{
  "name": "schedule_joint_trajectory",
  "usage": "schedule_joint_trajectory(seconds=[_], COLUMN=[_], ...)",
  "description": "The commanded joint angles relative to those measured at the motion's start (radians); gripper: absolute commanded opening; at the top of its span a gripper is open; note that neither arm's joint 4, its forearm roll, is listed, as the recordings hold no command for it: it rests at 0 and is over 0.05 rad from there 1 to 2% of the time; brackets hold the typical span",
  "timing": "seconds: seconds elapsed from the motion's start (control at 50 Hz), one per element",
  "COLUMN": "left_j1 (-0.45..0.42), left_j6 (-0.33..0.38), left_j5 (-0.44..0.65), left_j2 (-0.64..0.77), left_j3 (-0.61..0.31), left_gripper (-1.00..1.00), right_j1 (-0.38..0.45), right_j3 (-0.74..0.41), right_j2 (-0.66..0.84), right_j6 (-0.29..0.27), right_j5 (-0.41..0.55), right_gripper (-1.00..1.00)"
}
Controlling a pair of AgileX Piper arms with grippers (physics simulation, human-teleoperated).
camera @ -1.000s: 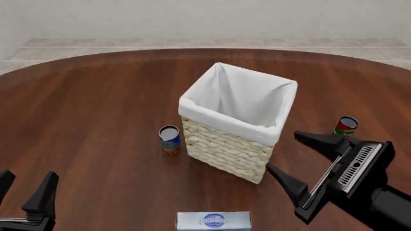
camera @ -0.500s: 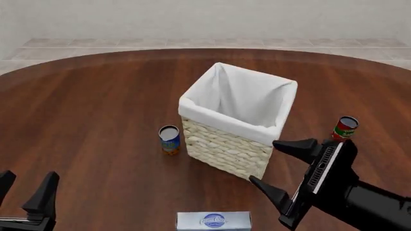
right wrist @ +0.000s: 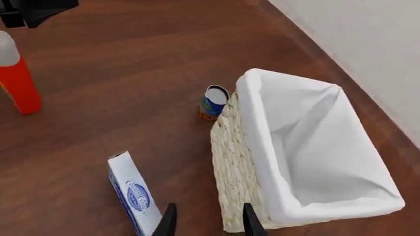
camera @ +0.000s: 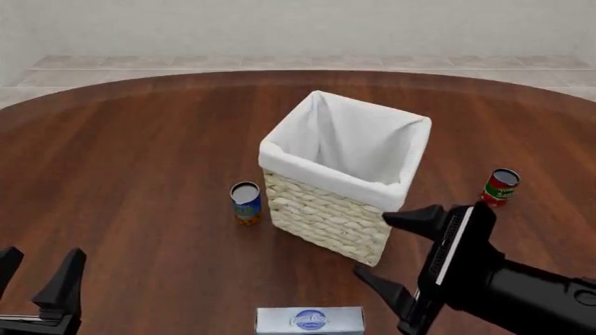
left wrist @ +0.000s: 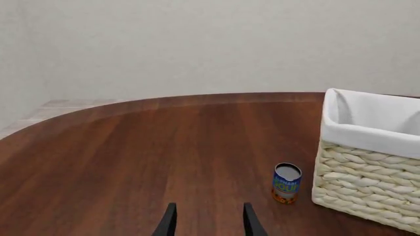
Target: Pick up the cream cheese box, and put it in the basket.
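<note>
Over the last second the right gripper has swung left and toward the near edge, from open desk right of the basket to just off the basket's near right corner, its jaws still spread wide and holding nothing. The left gripper has not moved; it sits at the near left corner with its jaws apart and empty.

One box lies flat on the desk at the near edge, in front of the basket and apart from it, its blue oval logo facing up. One basket stands mid-desk, its white liner folded over the rim. There are two cans: a blue can upright just left of the basket and a red can upright well to its right.

The right wrist view adds a red bottle standing on the desk, which the front view does not show, and it shows the box beside the basket's wall. The left wrist view shows only the blue can and part of the basket; the box and red can are outside it.
</note>
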Motion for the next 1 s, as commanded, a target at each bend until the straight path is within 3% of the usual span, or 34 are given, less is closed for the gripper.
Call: schedule_joint_trajectory(seconds=[0.02, 0.34, 0.8, 1.0], left_j1=[-0.001, -0.002, -0.003, -0.002], left_j6=[0.0, -0.002, 0.0, 0.001], left_j5=[0.003, 0.013, 0.005, -0.005], left_j2=[-0.003, -0.015, -0.005, 0.007], left_j3=[0.0, 0.0, 0.0, 0.0], left_gripper=[1.0, 1.0, 1.0, 1.0], right_j1=[0.019, 0.07, 0.119, 0.164], right_j3=[-0.018, -0.014, -0.047, -0.063], right_j2=[-0.015, 0.01, 0.102, 0.15], right_j6=[0.002, 0.012, -0.019, 0.004], right_j5=[0.052, 0.082, 0.141, 0.147], right_gripper=[1.0, 1.0, 1.0, 1.0])
